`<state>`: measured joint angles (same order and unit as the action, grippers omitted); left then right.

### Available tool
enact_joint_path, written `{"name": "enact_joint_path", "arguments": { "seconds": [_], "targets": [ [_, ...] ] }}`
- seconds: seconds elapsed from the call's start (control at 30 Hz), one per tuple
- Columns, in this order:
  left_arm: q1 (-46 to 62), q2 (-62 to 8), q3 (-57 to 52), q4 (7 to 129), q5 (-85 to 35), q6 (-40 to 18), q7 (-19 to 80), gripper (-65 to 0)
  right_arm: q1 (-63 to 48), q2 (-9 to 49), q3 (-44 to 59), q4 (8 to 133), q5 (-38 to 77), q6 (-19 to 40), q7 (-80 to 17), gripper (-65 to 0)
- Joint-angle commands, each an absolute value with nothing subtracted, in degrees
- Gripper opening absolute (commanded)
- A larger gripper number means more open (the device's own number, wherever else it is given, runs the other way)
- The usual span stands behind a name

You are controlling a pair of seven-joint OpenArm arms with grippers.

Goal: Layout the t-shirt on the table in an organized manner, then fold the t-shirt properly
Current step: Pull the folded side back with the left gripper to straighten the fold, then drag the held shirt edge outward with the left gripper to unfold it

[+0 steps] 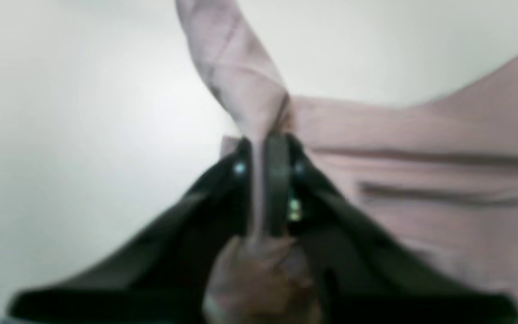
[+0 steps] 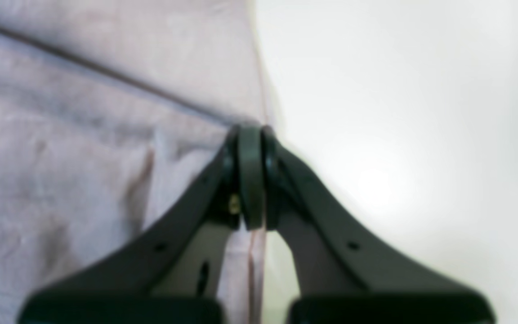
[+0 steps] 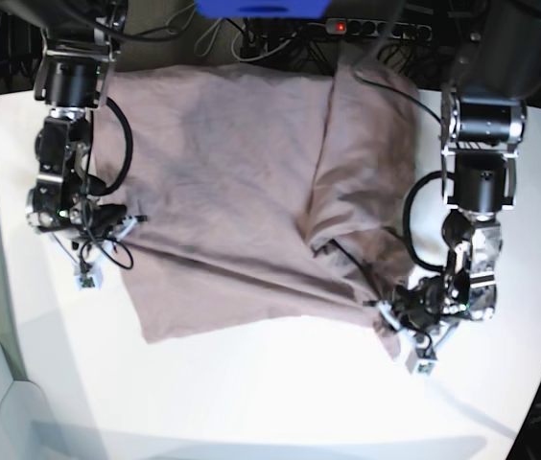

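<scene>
The left gripper [image 1: 263, 144], jaws nearly closed, pinches the dusty mauve cotton t-shirt [image 3: 223, 182], which spreads toward ten o'clock from it in the base view; the right gripper [image 2: 250, 132], clamped shut, pins the opposite edge.

A plain dusty mauve t-shirt [image 3: 223, 192], unpatterned, with darker brownish shadow lines along its creases; a smooth matte white surface [image 3: 270, 393] beneath it; the left claw [image 1: 259, 148] and right claw [image 2: 250, 135] are both black.
</scene>
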<state>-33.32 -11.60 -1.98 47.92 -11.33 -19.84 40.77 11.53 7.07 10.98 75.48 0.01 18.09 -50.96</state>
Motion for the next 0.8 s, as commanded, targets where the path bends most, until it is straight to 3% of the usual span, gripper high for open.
{"name": "enact_joint_path", "arguments": {
  "seconds": [0.0,0.1,0.23,0.47,0.57,0.67,0.77],
  "targets": [
    [-35.74,-11.91,-2.24,49.01,-11.12,-20.0,38.29,-47.0,12.44,7.34,11.03,76.35,0.04,17.89,-50.86,-65.0],
    [-34.59,-12.26,-2.24,48.84,-8.66,-20.0,37.41,-40.1,12.44,7.25,11.03,76.35,0.04,17.89,-50.95,-65.0],
    [-34.24,-13.32,-2.42,49.54,-9.8,-20.79,38.29,-39.9,12.44,7.25,11.03,76.26,0.04,17.89,-50.95,-65.0],
    [-25.89,-17.63,-6.02,65.98,-27.12,-20.7,50.15,-39.0,11.56,7.25,11.03,76.26,0.04,17.89,-50.77,-65.0],
    [-20.09,-17.63,-11.12,72.4,-30.9,-20.44,50.42,-31.2,11.38,7.25,11.03,76.26,0.04,17.89,-50.77,-65.0],
    [-14.55,-17.1,-14.9,76.7,-33.36,-20.7,50.59,-14.9,11.38,7.25,11.03,76.26,0.04,17.98,-50.77,-65.0],
    [-9.8,-16.84,-15.52,78.2,-36.0,-20.7,49.98,-3.4,11.38,7.16,11.03,76.26,0.04,17.98,-50.77,-65.0]
  ]
}}
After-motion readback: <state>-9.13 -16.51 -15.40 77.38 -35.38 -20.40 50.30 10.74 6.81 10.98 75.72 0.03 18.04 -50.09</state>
